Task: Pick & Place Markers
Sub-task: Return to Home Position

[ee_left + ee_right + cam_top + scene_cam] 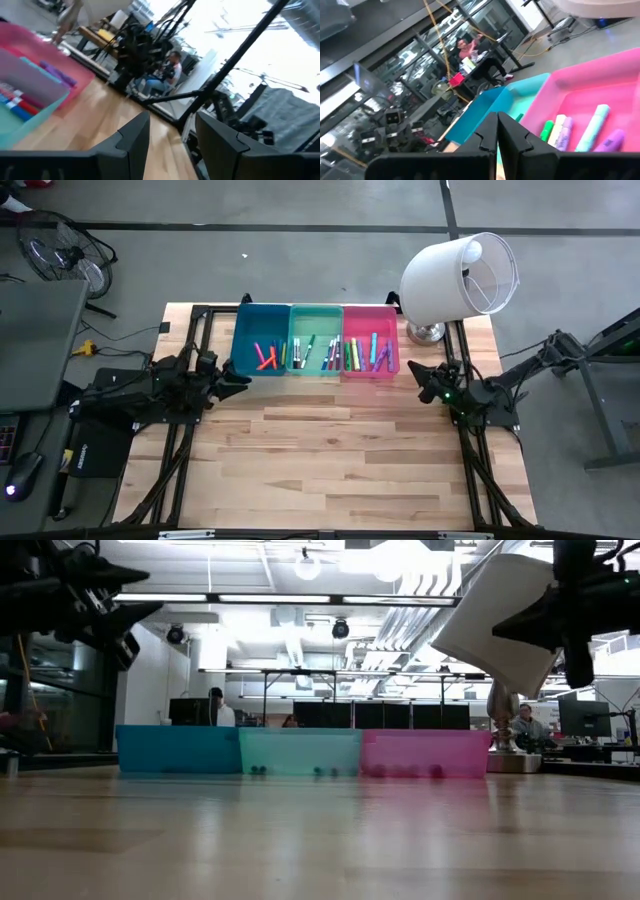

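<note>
You have all visible markers [330,352] in the bins [262,320], upper centre, none on the table [340,450]; left gripper [243,379] spread, right gripper [422,378] pressed together.

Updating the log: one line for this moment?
left gripper open, empty | right gripper shut, empty | markers in bins

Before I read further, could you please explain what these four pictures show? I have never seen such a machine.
The left arm and right arm belong to a robot at a wooden table. One picture looks down from above, one looks level across the tabletop, two come from wrist cameras. In a row sit a blue bin, a green bin and a pink bin, with markers inside. A white lamp stands beside them. The left tool is open, the right tool shut; neither holds anything.
</note>
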Robot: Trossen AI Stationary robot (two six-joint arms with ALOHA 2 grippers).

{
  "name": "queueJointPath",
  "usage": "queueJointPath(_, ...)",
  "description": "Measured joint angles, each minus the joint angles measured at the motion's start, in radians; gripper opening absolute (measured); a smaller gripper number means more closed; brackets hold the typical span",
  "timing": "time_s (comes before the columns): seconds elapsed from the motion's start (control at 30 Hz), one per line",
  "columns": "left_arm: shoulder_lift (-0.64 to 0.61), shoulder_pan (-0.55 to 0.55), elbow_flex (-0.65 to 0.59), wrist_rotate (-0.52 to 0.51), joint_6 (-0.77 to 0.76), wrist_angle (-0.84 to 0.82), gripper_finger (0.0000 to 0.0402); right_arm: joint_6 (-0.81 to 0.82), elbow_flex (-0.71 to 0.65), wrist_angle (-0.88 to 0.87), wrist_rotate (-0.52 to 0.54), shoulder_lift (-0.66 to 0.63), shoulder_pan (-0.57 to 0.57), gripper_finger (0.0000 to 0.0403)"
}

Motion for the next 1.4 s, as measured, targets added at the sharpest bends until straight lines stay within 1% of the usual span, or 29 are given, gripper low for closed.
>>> queueJointPath(0.17, 0.002, 0.0, 0.013, 0.006, -0.026, 0.002, 0.0156, -0.028, 0.0, 0.068, -0.131, 0.068, -0.086, 0.0)
queueJointPath(0.3, 0.002, 0.0, 0.014, -0.023, -0.025, 0.01, 0.0156, -0.115, 0.0, 0.146, -0.265, 0.098, -0.174, 0.0)
queueJointPath(0.33, 0.002, 0.0, 0.014, -0.024, -0.025, 0.01, 0.0156, -0.15, -0.002, 0.179, -0.313, 0.098, -0.196, 0.0)
queueJointPath(0.4, 0.002, 0.0, 0.014, -0.023, -0.026, 0.008, 0.0156, -0.228, -0.031, 0.301, -0.402, 0.094, -0.239, 0.0)
queueJointPath(0.47, 0.002, 0.0, 0.015, -0.025, -0.024, 0.009, 0.0156, -0.315, -0.033, 0.366, -0.463, 0.078, -0.266, 0.0)
queueJointPath(0.6, 0.002, 0.0, 0.016, -0.032, -0.025, 0.001, 0.0156, -0.406, -0.034, 0.361, -0.519, 0.004, -0.284, 0.0)
queueJointPath(0.8, 0.003, 0.0, 0.016, -0.032, -0.025, 0.0, 0.0156, -0.431, -0.034, 0.131, -0.551, -0.169, -0.282, 0.0)
queueJointPath(0.9, 0.003, 0.0, 0.017, -0.032, -0.025, 0.0, 0.0156, -0.462, -0.034, 0.052, -0.565, -0.276, -0.282, 0.0)
queueJointPath(0.97, 0.003, 0.0, 0.018, -0.032, -0.025, 0.0, 0.0156, -0.503, -0.034, 0.016, -0.587, -0.347, -0.281, 0.0)
queueJointPath(1.13, 0.003, 0.0, 0.018, -0.033, -0.025, 0.0, 0.0156, -0.648, -0.034, -0.091, -0.587, -0.496, -0.281, 0.0)
queueJointPath(1.23, 0.003, 0.0, 0.018, -0.033, -0.025, 0.001, 0.0156, -0.705, -0.034, -0.136, -0.563, -0.506, -0.281, 0.0)
queueJointPath(1.4, 0.003, 0.0, 0.018, -0.035, -0.025, 0.0, 0.0156, -0.707, -0.034, -0.17, -0.487, -0.486, -0.281, 0.0)
